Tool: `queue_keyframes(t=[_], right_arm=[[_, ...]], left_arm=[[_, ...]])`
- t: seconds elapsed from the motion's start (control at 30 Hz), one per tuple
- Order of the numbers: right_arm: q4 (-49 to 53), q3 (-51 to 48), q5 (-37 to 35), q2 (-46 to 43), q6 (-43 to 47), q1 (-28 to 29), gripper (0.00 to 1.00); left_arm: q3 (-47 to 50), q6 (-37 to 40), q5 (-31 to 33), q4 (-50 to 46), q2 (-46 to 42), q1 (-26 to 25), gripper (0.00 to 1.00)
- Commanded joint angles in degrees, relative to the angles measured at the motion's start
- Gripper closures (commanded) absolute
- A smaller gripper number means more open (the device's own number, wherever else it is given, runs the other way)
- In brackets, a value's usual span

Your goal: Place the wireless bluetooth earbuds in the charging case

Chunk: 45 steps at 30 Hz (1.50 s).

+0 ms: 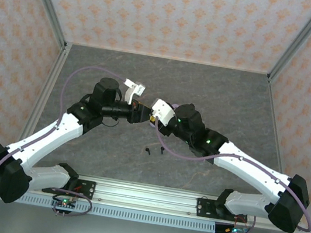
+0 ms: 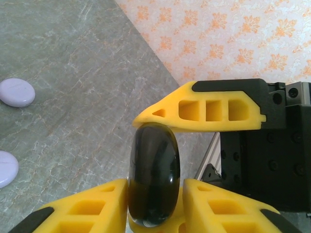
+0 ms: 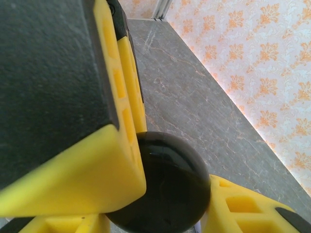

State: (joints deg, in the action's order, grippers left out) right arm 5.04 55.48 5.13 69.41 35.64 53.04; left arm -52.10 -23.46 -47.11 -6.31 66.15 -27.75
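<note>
Black case [image 2: 153, 174] clamped between both jaws.

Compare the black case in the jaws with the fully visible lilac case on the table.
The black case is glossy and dark, the lilac case pale and matte. The black case stands on edge, clamped between yellow jaws; the lilac case lies flat and free on the table. Both are round and pebble-shaped.
</note>
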Motion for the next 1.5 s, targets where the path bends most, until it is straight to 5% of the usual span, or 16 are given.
queue_keyframes(t=[0.0,0.13,0.47,0.7,0.97,1.13,1.47], right_arm=[[-3.61,0.24,2.03,-0.32,-1.4,0.14,0.6],[-2.31,0.8,1.95,-0.24,-1.77,-0.03,0.57],[4.46,0.42,5.69,-3.76,-7.64,-3.11,0.25],[-2.17,-6.84,22.33,-11.53,-21.61,-10.32,0.04],[-13.42,-10.66,27.88,-12.16,-34.5,-16.0,0.1],[-12.48,-6.29,28.77,-6.91,-36.32,-16.82,0.21],[-13.96,-2.46,29.77,-0.86,-37.53,-17.0,0.25]], left_arm=[[-1.43,1.78,-2.28,-1.15,0.38,-1.15,0.71],[-1.35,2.63,-1.61,-1.8,-0.14,-1.16,0.77],[2.65,3.64,5.03,5.16,-3.93,-1.13,0.89],[7.8,7.15,9.43,13.93,-6.28,-1.13,0.95],[12.41,9.42,9.98,23.0,-8.0,-1.17,0.98],[14.33,11.33,9.59,25.1,-9.66,-1.45,0.99],[14.57,13.0,9.46,24.15,-10.19,-1.62,1.0]])
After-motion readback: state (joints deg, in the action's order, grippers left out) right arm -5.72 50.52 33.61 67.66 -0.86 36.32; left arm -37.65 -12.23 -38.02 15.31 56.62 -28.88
